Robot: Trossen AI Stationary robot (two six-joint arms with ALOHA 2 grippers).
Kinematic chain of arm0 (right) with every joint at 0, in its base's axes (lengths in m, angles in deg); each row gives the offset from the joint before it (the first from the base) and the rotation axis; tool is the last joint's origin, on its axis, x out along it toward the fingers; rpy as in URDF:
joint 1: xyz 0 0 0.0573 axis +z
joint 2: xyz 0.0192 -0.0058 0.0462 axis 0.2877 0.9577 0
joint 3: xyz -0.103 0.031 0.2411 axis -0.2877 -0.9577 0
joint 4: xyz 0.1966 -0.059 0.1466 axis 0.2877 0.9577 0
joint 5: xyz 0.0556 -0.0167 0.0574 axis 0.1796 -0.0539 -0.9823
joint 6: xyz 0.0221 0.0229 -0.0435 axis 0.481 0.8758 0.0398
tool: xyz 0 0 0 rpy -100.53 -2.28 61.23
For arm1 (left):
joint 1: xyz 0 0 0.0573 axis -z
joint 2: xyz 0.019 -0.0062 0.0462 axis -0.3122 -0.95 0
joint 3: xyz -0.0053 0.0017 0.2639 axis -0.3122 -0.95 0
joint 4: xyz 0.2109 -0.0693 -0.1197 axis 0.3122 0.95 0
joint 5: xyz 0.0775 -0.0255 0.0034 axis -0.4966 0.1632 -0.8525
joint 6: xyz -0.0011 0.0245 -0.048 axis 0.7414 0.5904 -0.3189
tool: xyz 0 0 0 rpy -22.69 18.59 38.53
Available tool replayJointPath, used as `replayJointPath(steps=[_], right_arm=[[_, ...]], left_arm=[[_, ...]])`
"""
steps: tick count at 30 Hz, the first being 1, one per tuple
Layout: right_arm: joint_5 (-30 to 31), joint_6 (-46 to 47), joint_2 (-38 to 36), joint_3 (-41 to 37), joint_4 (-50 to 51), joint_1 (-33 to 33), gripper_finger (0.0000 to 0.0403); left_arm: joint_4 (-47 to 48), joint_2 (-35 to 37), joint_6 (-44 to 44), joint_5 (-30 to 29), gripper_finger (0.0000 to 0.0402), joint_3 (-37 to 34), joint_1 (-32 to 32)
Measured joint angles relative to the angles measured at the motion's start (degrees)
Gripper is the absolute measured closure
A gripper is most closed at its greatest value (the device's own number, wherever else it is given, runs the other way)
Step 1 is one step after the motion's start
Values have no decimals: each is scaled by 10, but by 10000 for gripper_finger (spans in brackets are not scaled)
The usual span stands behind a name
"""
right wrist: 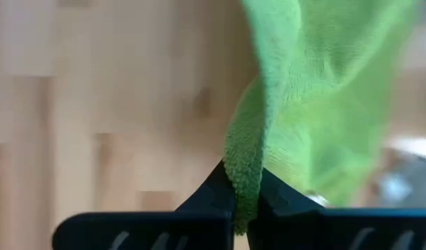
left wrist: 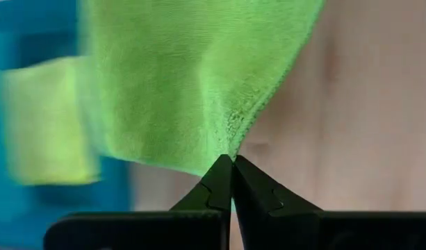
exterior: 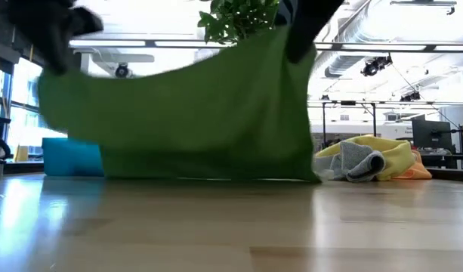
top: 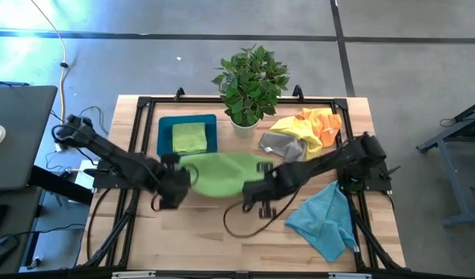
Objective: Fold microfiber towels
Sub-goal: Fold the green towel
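Grippers share one green towel (top: 222,172): the left gripper (left wrist: 232,173) and right gripper (right wrist: 246,184) each pinch a corner, a detail only the wrist views show. Between them, the low view shows its lower edge touching the table (exterior: 231,227). Five other cloths lie around: one in the blue tray (top: 165,133), three piled beyond the right gripper, one teal beside it.

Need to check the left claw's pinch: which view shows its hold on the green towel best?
Left wrist view: the left claw is shut on a corner of the green towel. High view shows it only from above; low view shows it dark and blurred; right wrist view misses it.
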Motion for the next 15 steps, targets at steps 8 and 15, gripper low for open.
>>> replayJointPath(steps=[8, 15], right_arm=[[-100, 60, 77, 0, -78, 55, 403], [-165, 96, 95, 0, -154, 94, 403]], left_arm=[[-91, -82, -20, 95, 401, -16, 74], [-146, -121, -11, 192, 401, -16, 116]])
